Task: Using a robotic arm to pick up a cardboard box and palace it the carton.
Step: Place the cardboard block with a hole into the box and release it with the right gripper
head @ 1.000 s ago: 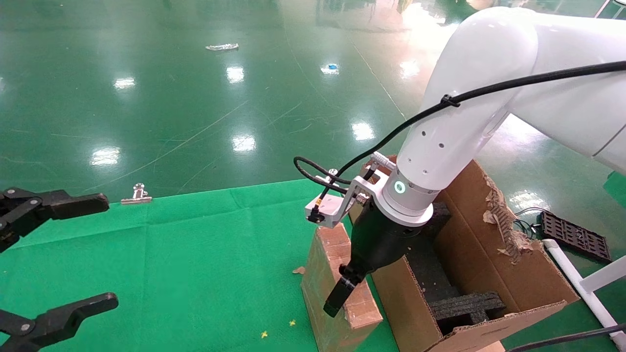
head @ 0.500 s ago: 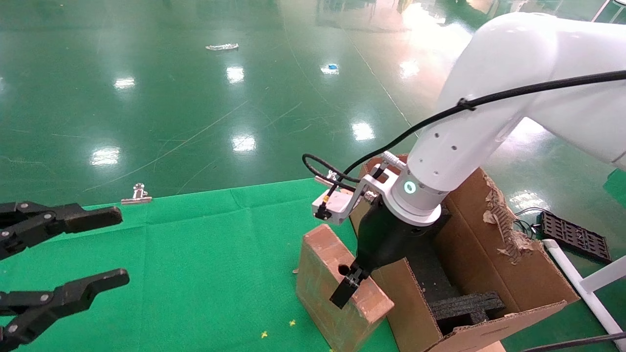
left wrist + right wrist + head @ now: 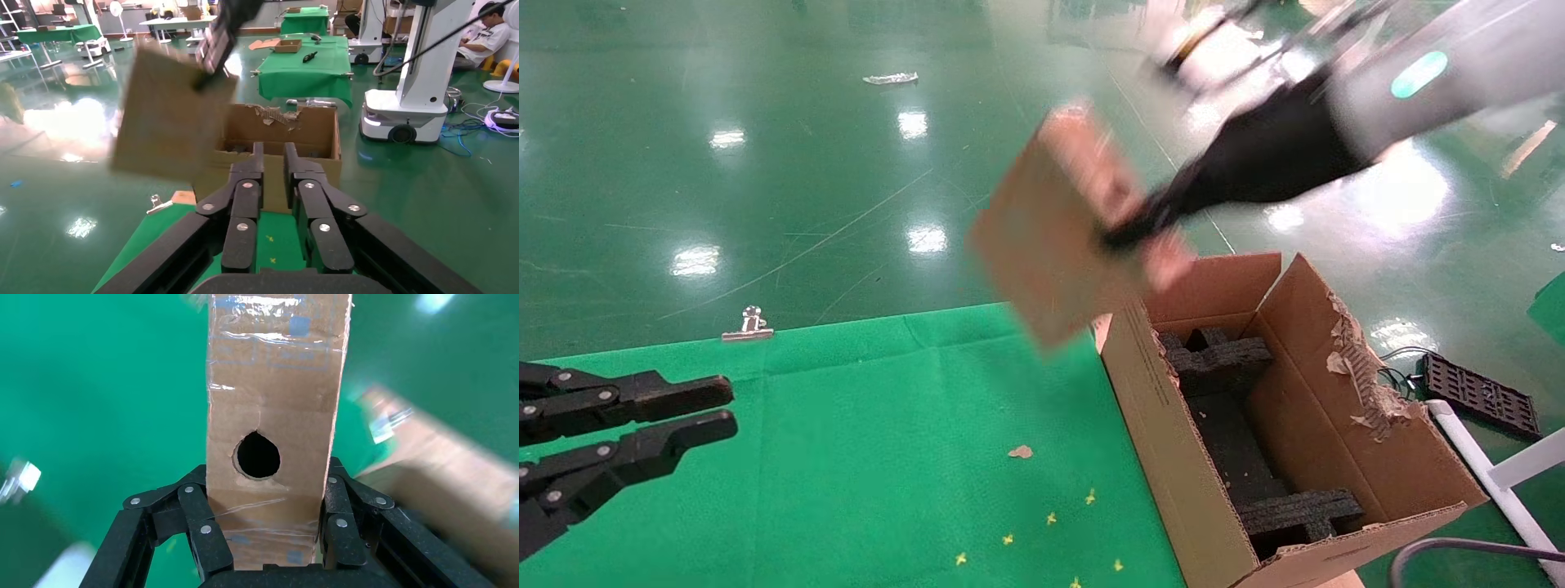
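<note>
My right gripper (image 3: 1125, 235) is high in the air, above the carton's far left corner and blurred. It is shut on the cardboard box (image 3: 1050, 237), a narrow brown slab held tilted. The right wrist view shows the cardboard box (image 3: 275, 404) with its round hole, clamped between both fingers (image 3: 205, 530) of the right gripper (image 3: 267, 468). The carton (image 3: 1164, 425) stands open at the right, with black foam inserts (image 3: 1230, 441) inside and one ragged flap. My left gripper (image 3: 727, 408) hovers at the far left, fingers drawn almost together on nothing. In its own view the left gripper (image 3: 273, 147) faces the carton (image 3: 318, 131) and the lifted cardboard box (image 3: 171, 122).
A green cloth (image 3: 846, 449) covers the work surface, with a cardboard scrap (image 3: 1020, 451) and small yellow bits on it. A metal binder clip (image 3: 748, 324) lies at its far edge. A black grid panel (image 3: 1479, 396) and a white pipe frame (image 3: 1491, 474) lie right of the carton.
The right arm has swung the cardboard box up off the cloth beside the carton into the air. The left gripper's fingers have closed from wide open to nearly touching.
</note>
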You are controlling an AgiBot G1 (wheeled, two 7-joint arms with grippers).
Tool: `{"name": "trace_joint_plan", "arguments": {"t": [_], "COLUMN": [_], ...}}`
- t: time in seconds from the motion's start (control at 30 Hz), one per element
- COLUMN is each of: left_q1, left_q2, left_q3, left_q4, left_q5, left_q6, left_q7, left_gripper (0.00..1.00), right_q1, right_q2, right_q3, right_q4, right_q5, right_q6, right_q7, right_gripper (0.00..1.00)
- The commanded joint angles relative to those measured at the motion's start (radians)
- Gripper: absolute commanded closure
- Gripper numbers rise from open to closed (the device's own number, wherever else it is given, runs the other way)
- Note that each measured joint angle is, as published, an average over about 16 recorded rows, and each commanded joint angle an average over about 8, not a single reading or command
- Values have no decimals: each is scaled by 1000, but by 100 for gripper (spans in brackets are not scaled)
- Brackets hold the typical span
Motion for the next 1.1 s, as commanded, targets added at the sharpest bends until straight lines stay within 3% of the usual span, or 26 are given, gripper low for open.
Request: {"name": "trace_joint_plan", "arguments": {"t": [0.03,0.27,0.5,0.53,0.73,0.8,1.1], "left_q1": [0,0,0,0,0,0,0], "left_q2": [0,0,0,0,-1,-1,-1], "left_q3": [0,1,1,1,1,2,2], "left_q4": [0,0,0,0,0,0,0], "left_q5": [0,0,-1,-1,-1,-1,-1], "left_q6": [0,0,0,0,-1,-1,-1], "left_q7": [0,0,1,1,1,1,1], "left_gripper": [100,100,99,93,18,0,0], "right_q1": [36,100,85,76,-8,-40,-131], "right_q2": [37,76,97,98,93,86,20], "right_q3": [26,0,-50,-57,-89,-97,-132], "right_q4": [-38,-193,-315,-330,-418,-449,-583], "right_q5": [1,-102,-180,-186,-198,-199,-226], "right_q6": [20,-5,-48,-52,-59,-57,-50], "right_q7": [-43,-69,-75,-75,-73,-71,-76], "right_gripper": [100,100,100,100,100,100,100]}}
